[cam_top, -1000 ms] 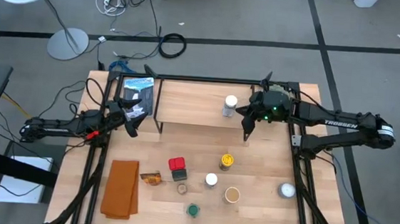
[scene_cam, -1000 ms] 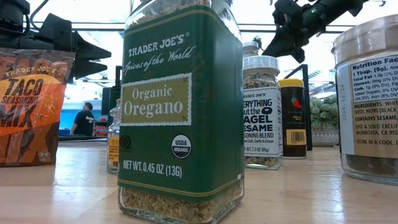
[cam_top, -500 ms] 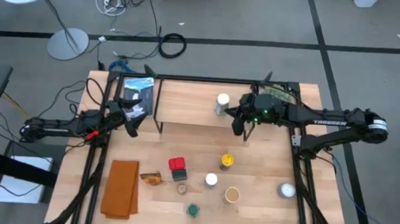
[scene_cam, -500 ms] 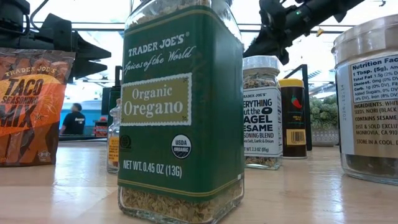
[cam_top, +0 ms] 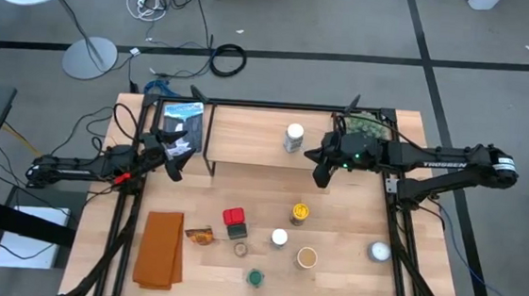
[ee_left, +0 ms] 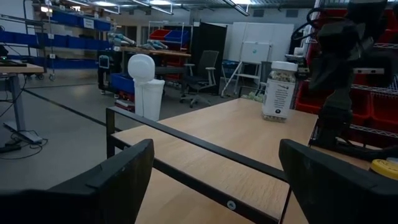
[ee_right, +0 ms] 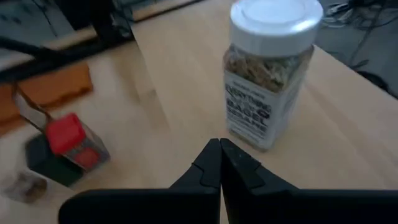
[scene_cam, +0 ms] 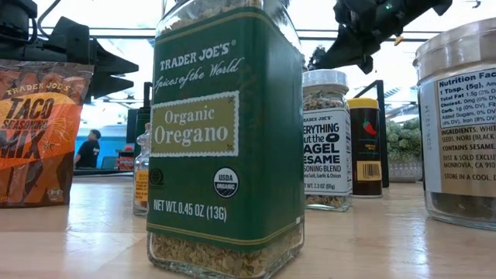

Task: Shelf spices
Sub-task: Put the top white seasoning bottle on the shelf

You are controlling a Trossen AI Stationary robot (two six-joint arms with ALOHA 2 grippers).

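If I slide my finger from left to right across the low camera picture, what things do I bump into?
Taco mix packet → small amber jar → big green oregano jar → white-capped bagel seasoning jar → dark yellow-lidded chili jar → jar with the nutrition label.

Even overhead light, soft shadows.
Backlit and bright behind the oregano jar (scene_cam: 226, 132); blurred in the right wrist view.

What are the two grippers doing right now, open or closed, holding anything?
Left gripper: open, empty, at the table's left edge.
Right gripper: closed, empty, beside the white-capped jar on the shelf.
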